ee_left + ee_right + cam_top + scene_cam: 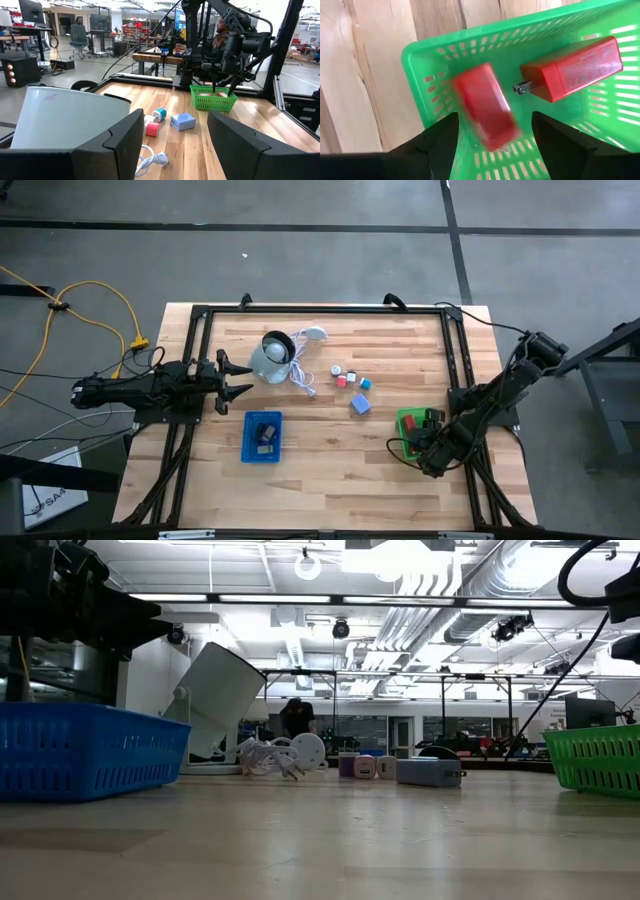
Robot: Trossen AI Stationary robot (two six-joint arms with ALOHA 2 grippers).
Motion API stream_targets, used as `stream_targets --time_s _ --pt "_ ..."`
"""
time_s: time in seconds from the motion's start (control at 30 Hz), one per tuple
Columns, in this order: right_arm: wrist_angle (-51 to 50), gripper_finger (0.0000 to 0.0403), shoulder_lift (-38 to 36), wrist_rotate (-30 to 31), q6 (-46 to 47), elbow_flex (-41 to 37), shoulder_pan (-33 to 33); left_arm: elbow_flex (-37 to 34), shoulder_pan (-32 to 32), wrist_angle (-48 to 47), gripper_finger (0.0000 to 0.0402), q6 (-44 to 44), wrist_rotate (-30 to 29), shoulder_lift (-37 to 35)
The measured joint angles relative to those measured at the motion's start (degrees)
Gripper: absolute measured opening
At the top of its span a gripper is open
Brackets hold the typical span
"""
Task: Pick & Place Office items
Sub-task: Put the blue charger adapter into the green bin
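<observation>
Two red blocks lie in the green tray [435,55]. One red block [485,112] is blurred and sits between my right gripper's [495,122] open fingers without touching them; the other red block [575,67] shows plug prongs. My right gripper [428,428] points down over the green tray [405,423]. White [335,369], red [342,380], teal [353,376], blue [365,385] and pale-blue [360,406] blocks rest on the table's middle. A dark clip-like piece [266,430] lies in the blue tray [250,452]. My left gripper [240,378] waits open near the table's left edge.
The grey-white round object [270,357] stands tilted just right of my left gripper [175,120], its white cord [300,372] trailing toward the blocks. A black frame [320,310] borders the table. Bare wood lies along the near edge between the two trays.
</observation>
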Motion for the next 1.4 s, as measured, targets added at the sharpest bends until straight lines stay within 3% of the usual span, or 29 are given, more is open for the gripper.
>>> stream_targets --time_s 0.67,0.9,1.4 --pt "-0.6 0.0239 -0.4 0.0 0.0 0.0 -0.3 0.0 0.0 0.0 0.0212 0.0 0.0 0.0" --pt "-1.9 0.0237 -5.2 -3.5 -0.6 0.1 -4.8 0.0 0.0 0.0 0.0212 0.0 0.0 0.0" --pt "2.9 0.0235 -16.1 -3.0 -9.4 0.1 -15.2 0.0 0.0 0.0 0.0212 0.0 0.0 0.0"
